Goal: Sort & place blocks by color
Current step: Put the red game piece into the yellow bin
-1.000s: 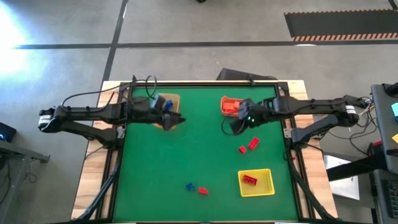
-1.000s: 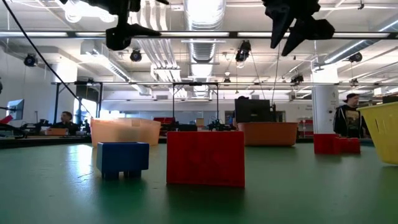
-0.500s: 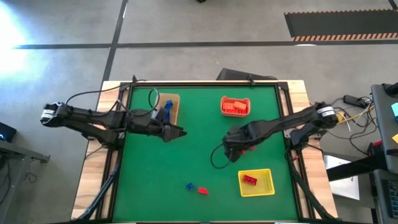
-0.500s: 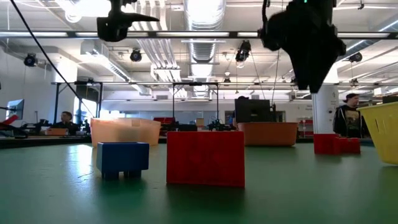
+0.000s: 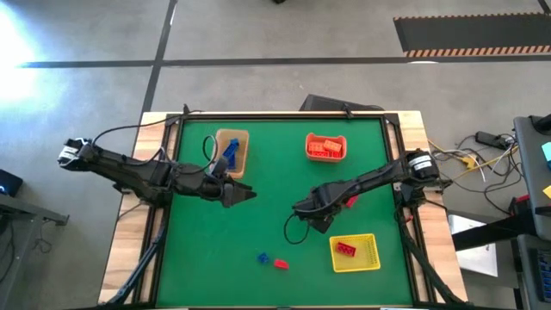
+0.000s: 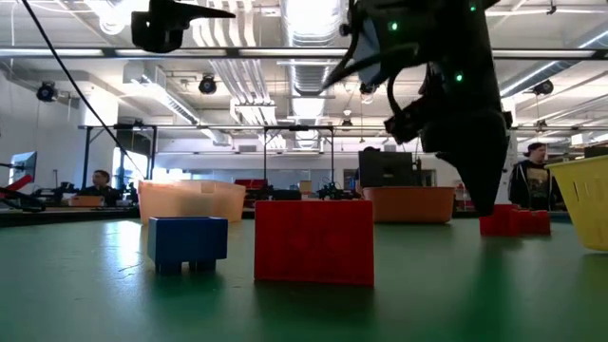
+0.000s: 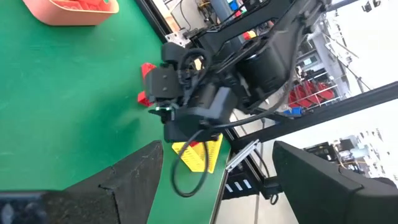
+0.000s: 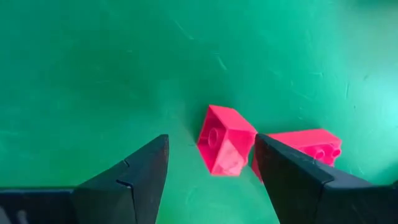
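Two red blocks point(image 8: 225, 140) point(image 8: 305, 149) lie on the green mat right of centre, one point(image 5: 349, 201) showing beside my right arm. My right gripper point(image 8: 211, 168) points down over them, open, its fingers either side of the nearer block without touching it; in the low view it point(image 6: 483, 195) hangs just left of these blocks point(image 6: 513, 220). My left gripper point(image 5: 248, 195) hovers open near the table's middle, holding nothing. A blue block point(image 5: 263, 257) and a red block point(image 5: 281, 263) rest near the front edge.
A tan bin point(image 5: 244, 138) with blue blocks stands at the back left. An orange bin point(image 5: 309, 138) with orange blocks stands at the back right. A yellow bin point(image 5: 368, 258) holding a red block sits at the front right. People stand in the room behind.
My right gripper has come away from the orange bin, toward the near edge and down, tipping until it points down over the two red blocks. My left gripper has swung from the tan bin toward the near edge, staying high. No block has moved.
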Robot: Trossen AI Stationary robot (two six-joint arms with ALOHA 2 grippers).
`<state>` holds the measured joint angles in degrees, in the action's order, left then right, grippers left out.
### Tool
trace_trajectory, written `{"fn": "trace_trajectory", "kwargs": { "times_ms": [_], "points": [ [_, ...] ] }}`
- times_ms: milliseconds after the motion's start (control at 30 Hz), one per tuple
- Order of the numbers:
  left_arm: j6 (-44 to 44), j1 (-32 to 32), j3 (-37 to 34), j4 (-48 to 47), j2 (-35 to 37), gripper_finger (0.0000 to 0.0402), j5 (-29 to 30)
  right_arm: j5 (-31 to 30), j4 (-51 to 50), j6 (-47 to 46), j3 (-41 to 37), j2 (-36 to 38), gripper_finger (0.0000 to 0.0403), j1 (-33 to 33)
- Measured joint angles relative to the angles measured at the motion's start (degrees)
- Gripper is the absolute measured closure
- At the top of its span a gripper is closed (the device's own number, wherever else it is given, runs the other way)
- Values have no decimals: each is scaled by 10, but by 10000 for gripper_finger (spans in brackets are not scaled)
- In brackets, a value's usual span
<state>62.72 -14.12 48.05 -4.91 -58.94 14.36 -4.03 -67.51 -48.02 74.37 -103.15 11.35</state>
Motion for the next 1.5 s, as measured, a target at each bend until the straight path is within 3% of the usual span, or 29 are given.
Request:
{"fn": "trace_trajectory", "kwargs": {
  "times_ms": [267,933,1167,1367,1500],
  "points": [
    [1,-9,0,1,0,116,17,0,-1,15,0,-28,174,-4],
    [1,-9,-1,0,0,116,31,11,-25,-12,-10,23,174,-5],
    [1,-9,-2,0,0,116,31,16,-5,-15,-56,75,174,-5],
    [1,-9,-2,1,0,116,37,61,110,-58,-139,141,174,-9],
    [1,-9,-3,2,0,116,40,62,132,-95,-175,167,174,-9]
  ]
}}
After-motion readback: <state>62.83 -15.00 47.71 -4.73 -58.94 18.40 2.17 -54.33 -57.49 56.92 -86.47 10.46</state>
